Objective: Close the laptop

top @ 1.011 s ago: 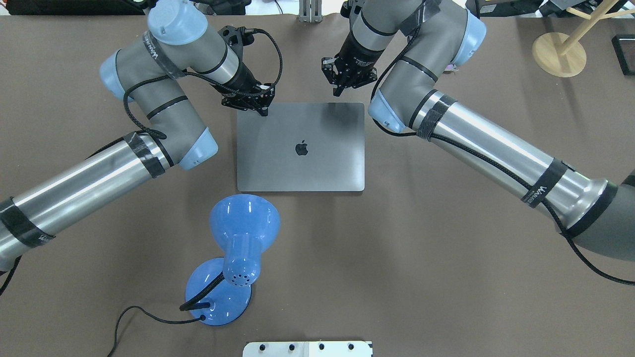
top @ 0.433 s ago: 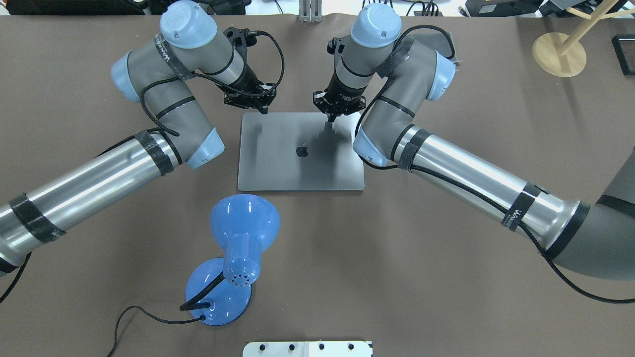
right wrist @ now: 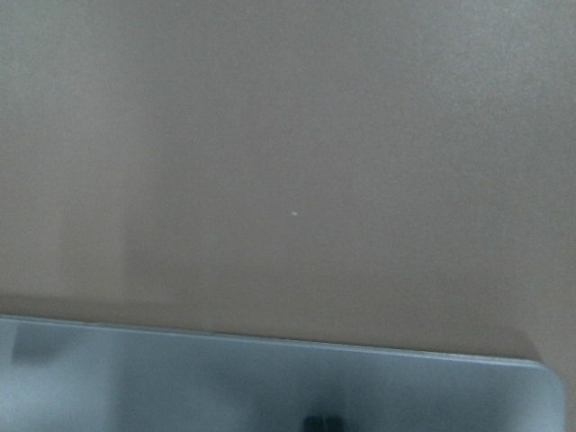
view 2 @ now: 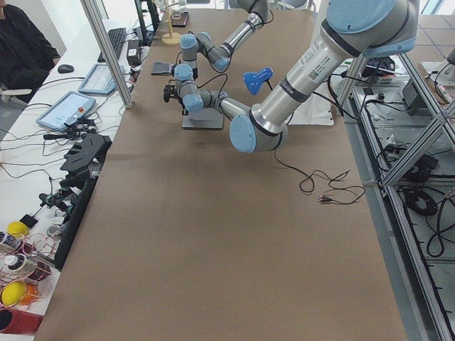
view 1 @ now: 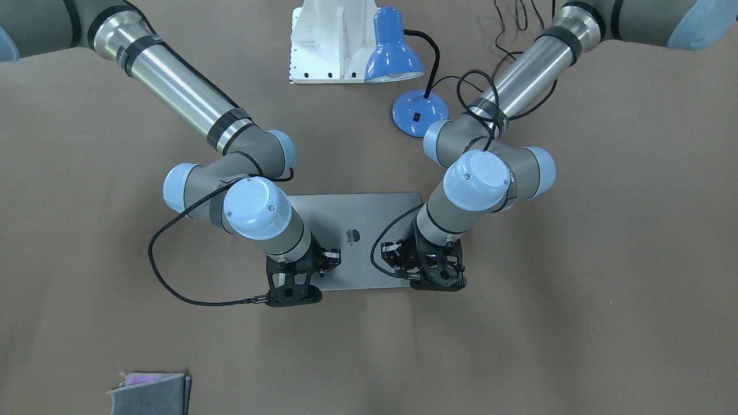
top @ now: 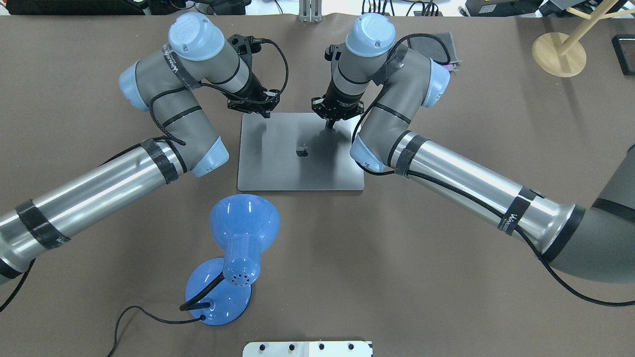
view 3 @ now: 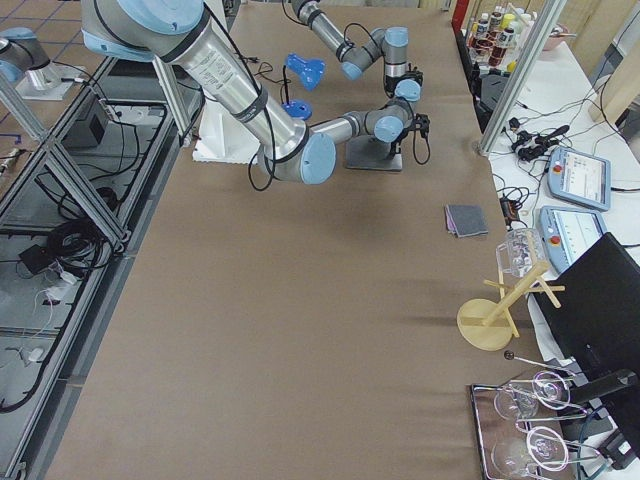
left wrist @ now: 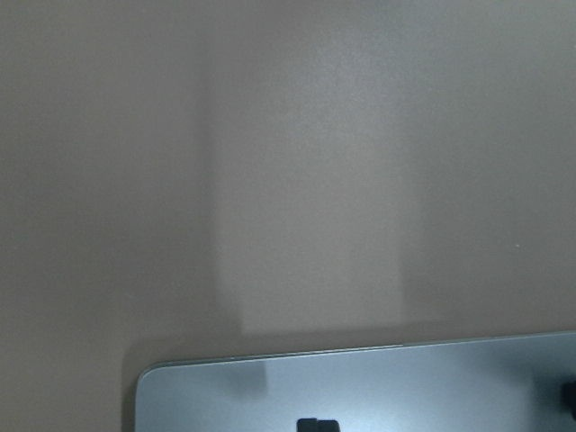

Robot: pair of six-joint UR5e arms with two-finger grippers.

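On a brown-covered table [top: 421,277], a white drilled metal plate [top: 307,348] sits at the near edge in the overhead view. Just beyond it is a glossy blue desk lamp [top: 242,220], its black cord trailing to the left. Past the lamp's shade, at the table's middle, lies a slim space-grey metal laptop [top: 297,168], dark apple logo up. Its lid is down flat or very nearly so; whether it is fully shut cannot be told. Both arms reach in over the laptop's far edge. The left gripper [top: 265,114] points down at the lid's far left corner, its fingers pinched together on nothing. The right gripper [top: 330,123], likewise drawn to a single narrow tip and empty, touches the lid just beyond the logo. Farther back, a folded grey cloth [top: 439,42] lies behind the right arm's elbow. A round-based wooden stand [top: 558,54] stands near the far right corner.
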